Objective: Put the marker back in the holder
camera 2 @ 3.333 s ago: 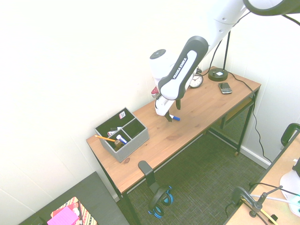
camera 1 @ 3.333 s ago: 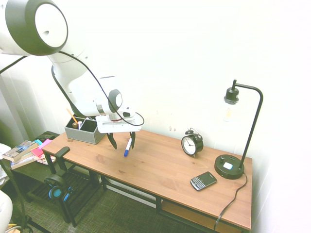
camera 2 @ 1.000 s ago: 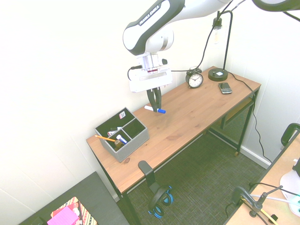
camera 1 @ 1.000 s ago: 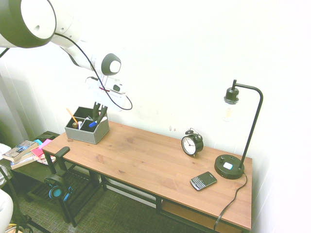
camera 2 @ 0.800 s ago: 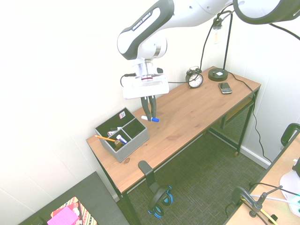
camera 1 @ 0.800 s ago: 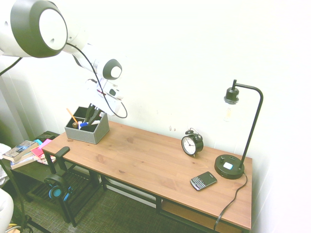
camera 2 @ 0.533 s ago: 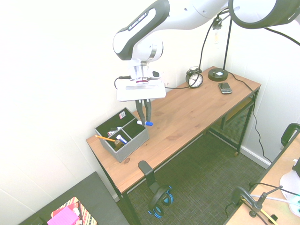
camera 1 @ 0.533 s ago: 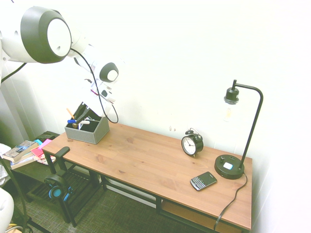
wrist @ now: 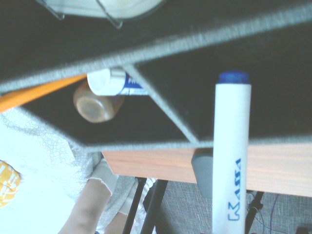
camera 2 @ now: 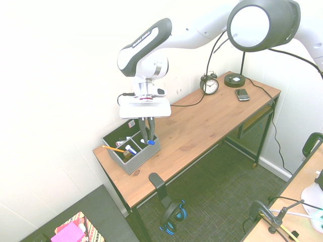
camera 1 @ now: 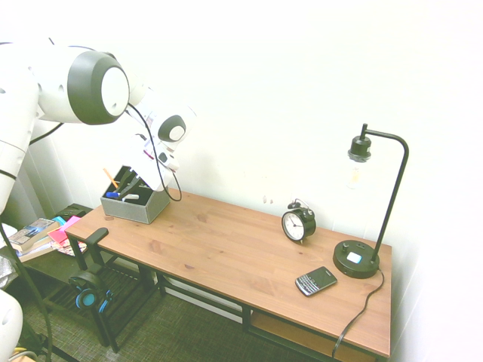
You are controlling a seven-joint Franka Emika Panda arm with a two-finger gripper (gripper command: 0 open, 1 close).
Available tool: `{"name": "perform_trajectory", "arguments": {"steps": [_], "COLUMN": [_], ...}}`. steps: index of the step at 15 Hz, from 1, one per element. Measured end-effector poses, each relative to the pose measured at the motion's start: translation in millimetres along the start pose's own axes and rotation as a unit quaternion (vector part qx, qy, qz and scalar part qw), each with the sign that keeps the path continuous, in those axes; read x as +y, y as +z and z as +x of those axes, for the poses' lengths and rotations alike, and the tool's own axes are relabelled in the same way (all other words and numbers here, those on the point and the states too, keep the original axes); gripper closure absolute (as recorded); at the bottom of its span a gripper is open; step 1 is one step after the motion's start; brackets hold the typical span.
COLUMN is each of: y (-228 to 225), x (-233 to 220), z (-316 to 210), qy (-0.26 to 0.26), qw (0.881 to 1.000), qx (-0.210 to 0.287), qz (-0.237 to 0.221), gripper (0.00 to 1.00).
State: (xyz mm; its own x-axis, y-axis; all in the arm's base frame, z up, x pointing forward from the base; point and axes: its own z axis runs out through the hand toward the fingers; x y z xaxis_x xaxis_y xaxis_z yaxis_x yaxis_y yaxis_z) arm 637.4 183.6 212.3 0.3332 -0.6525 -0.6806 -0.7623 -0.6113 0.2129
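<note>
So the black two-finger jaws (camera 2: 147,140) are clamped on the slim white plastic marker with blue cap (camera 2: 148,142), held over the fuzzy grey box-shaped holder (camera 2: 137,162), at its 2 o'clock in the second exterior view. Marker's partly hidden by the fingers; the wrist view cuts off one end.

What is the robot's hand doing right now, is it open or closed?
The tool: closed on the white marker with the blue cap, up at the grey holder.
</note>
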Motion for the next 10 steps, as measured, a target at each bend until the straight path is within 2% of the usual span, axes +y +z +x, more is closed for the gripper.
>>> {"name": "perform_trajectory", "arguments": {"steps": [10], "y": [-4.1], "x": [-12.0], "z": [10.5], "qy": [-0.004], "qw": [1.000], "qx": [0.007], "qz": [0.008], "gripper": [0.00]}}
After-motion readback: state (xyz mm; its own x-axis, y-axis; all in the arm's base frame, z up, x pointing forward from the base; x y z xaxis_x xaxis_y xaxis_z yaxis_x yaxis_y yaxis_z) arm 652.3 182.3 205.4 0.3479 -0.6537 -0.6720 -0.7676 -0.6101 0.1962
